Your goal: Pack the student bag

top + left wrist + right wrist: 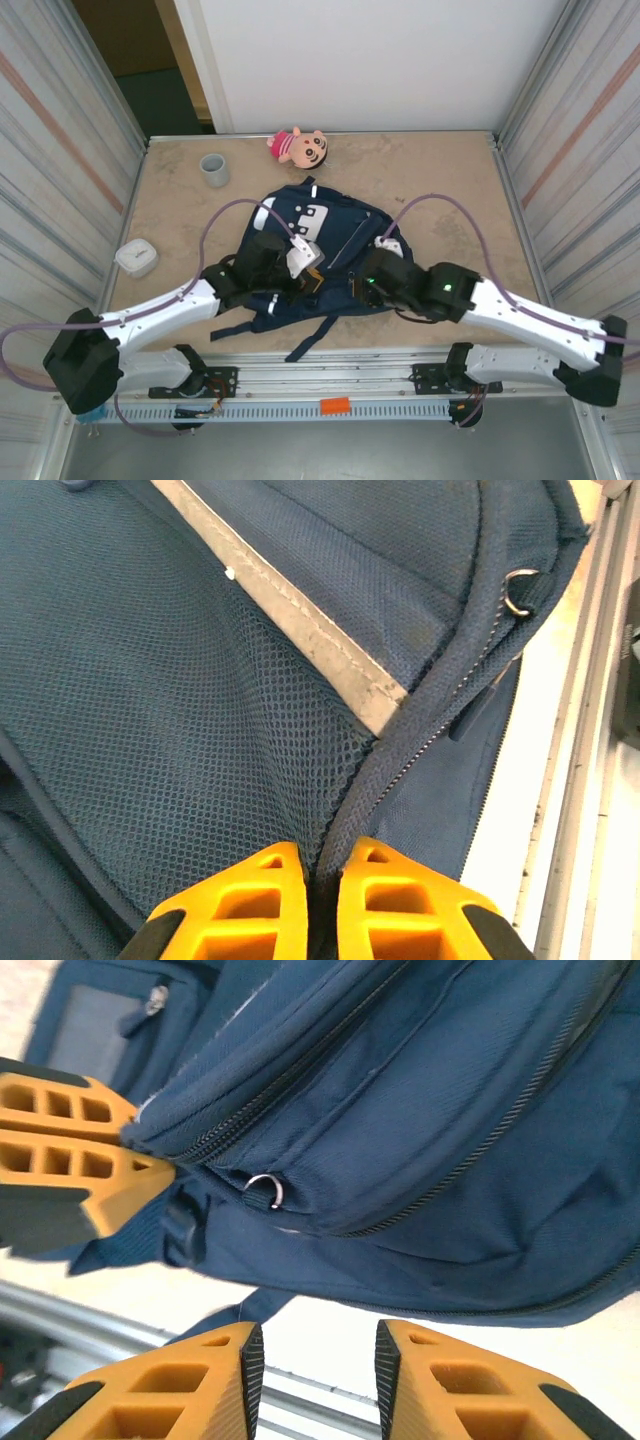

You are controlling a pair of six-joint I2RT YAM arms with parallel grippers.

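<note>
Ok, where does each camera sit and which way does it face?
Top external: above and behind the arms, looking down on the table and student bag; left arm and right arm enter from below.
Left wrist: on the left arm, looking along the left hand, shut on the bag's zip seam.
Right wrist: on the right arm, looking past the open right hand at the bag's zipped edge.
Shared: both wrist views show the left hand's orange fingers gripping the bag.

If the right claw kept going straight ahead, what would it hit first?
Probably the bag: the right gripper, jaws apart and empty, points at its blue side, near a small metal ring. Depth is unclear.
</note>
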